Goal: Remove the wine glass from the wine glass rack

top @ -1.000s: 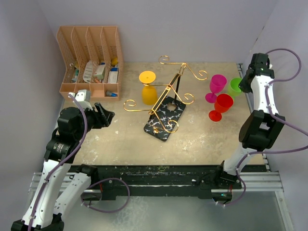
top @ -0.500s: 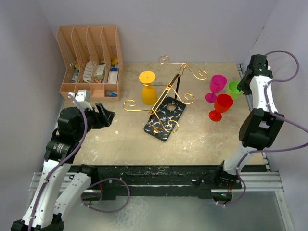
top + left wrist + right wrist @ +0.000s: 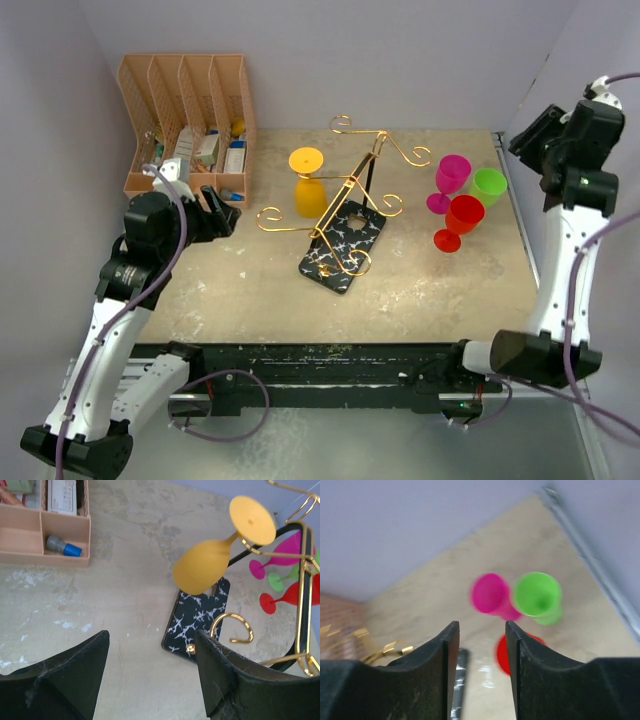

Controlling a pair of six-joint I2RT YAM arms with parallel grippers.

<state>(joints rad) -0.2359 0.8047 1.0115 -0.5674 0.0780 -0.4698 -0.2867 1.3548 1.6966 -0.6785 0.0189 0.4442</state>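
Observation:
The wine glass rack [image 3: 343, 247] is a gold wire stand on a black, white-veined base, near the table's middle. A yellow wine glass [image 3: 308, 186] hangs upside down from its left arm. In the left wrist view the yellow wine glass [image 3: 205, 570] hangs above the rack's base [image 3: 197, 617]. My left gripper [image 3: 222, 222] is open and empty, left of the rack and apart from it; its tips [image 3: 151, 637] frame bare table. My right gripper [image 3: 528, 135] is open and empty, raised above the far right corner [image 3: 481, 627].
Pink [image 3: 452, 172], green [image 3: 489, 183] and red [image 3: 464, 213] wine glasses stand upright at the right of the table. A peach file organiser [image 3: 185, 125] with small items sits at the back left. Walls close in on three sides.
My right gripper has opened, let go of the green glass and risen up and to the right. My left arm has shifted forward a little, its jaws slightly wider.

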